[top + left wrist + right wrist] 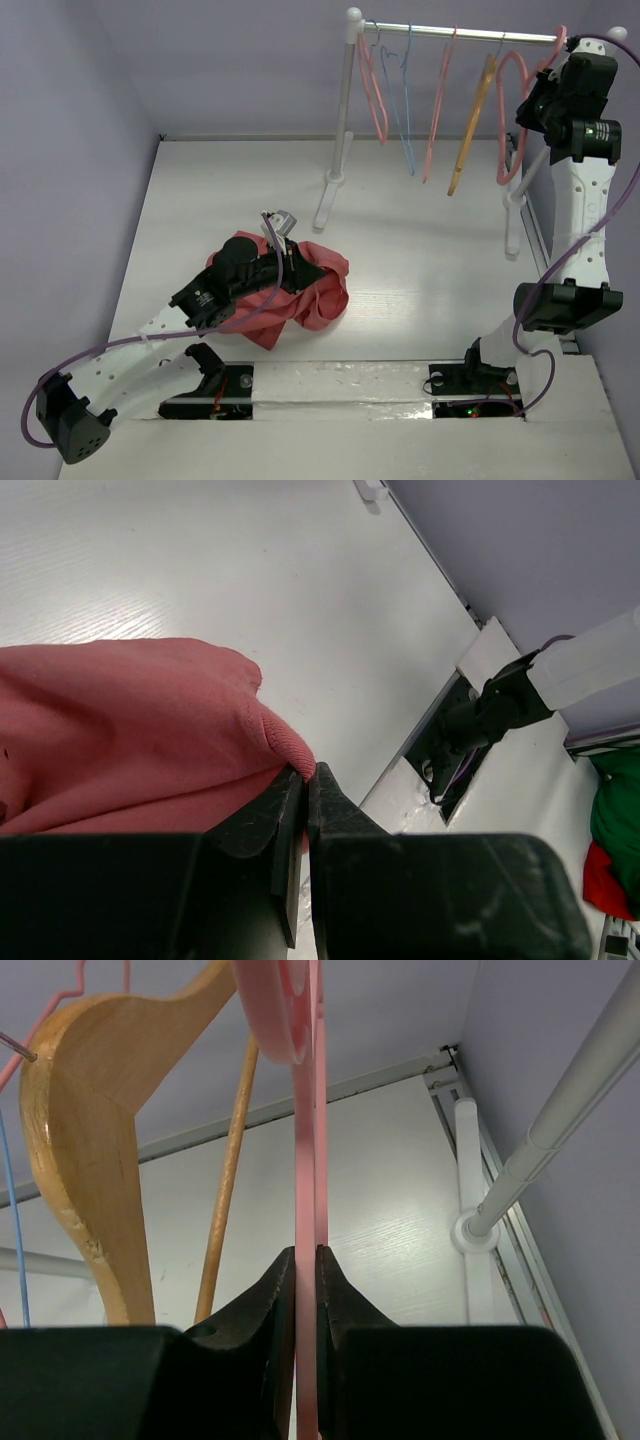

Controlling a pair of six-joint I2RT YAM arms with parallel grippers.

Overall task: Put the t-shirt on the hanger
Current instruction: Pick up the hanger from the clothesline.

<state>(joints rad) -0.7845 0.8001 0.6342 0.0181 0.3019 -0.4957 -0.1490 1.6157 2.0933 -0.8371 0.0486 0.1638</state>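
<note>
T-shirt: the t-shirt [312,290] hangs in a crumpled bunch from my left gripper over the table [430,260], near my left base and well apart from the rack.
How it handles: soft, light and floppy, I judge. It will sag and fold wherever I don't support it, so a rolled hem or the collar is the best place to take hold.
Left pincer: my left gripper [308,772] is clenched on a thin pinch of the cloth, only the tips biting.
Hanger: the hanger [308,1160] hangs upright from the rail [460,35] at its right end. It looks stiff and smooth, so probably slippery.
Right pincer: my right gripper [306,1252] is clamped on its flat pink bar.
Neighbours: a wooden hanger [80,1140] hangs just beside it, and thin wire ones further left.
Risk: the cloth may slip out of so shallow a pinch.
</note>
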